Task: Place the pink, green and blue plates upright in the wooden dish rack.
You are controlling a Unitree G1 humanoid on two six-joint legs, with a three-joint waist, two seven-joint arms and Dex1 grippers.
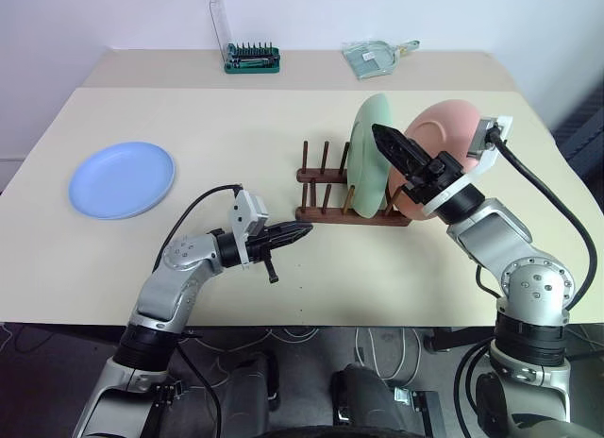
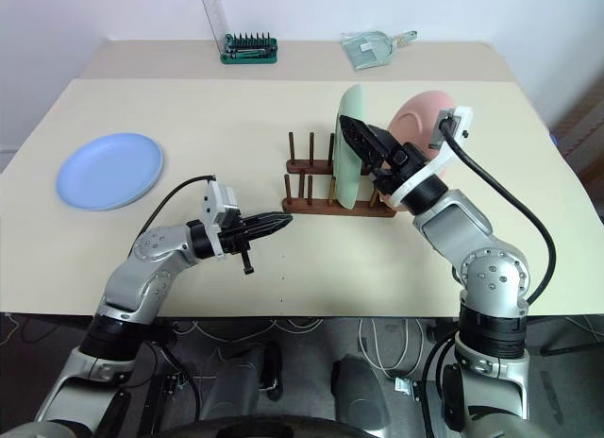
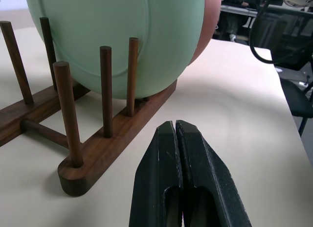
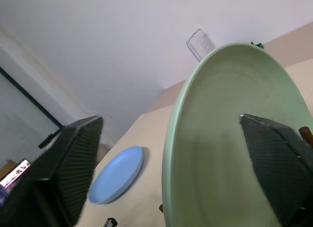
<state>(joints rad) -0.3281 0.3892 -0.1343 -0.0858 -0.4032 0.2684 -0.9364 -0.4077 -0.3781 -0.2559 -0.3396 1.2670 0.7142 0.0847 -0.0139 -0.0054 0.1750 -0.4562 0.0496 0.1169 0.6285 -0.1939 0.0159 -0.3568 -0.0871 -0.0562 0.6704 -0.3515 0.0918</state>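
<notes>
The green plate [image 1: 370, 153] stands upright in the wooden dish rack [image 1: 319, 177], and the pink plate [image 1: 445, 125] stands upright just behind it at the rack's right end. The blue plate [image 1: 123, 179] lies flat on the table's left side. My right gripper [image 4: 169, 118] is open, its fingers [image 1: 404, 153] straddling the green plate's upper rim without pressing it. Just off the rack's front left corner, my left gripper [image 1: 302, 232] hovers shut and holds nothing; the left wrist view shows its fingertips [image 3: 175, 125] close to the rack's near rail [image 3: 105, 153].
A green holder of black screwdriver bits [image 1: 252, 58] with a clear lid stands at the table's back edge, with a clear plastic packet [image 1: 372, 58] to its right. Free pegs stand at the rack's left end [image 1: 314, 164]. Bare tabletop [image 1: 236, 126] lies between the blue plate and the rack.
</notes>
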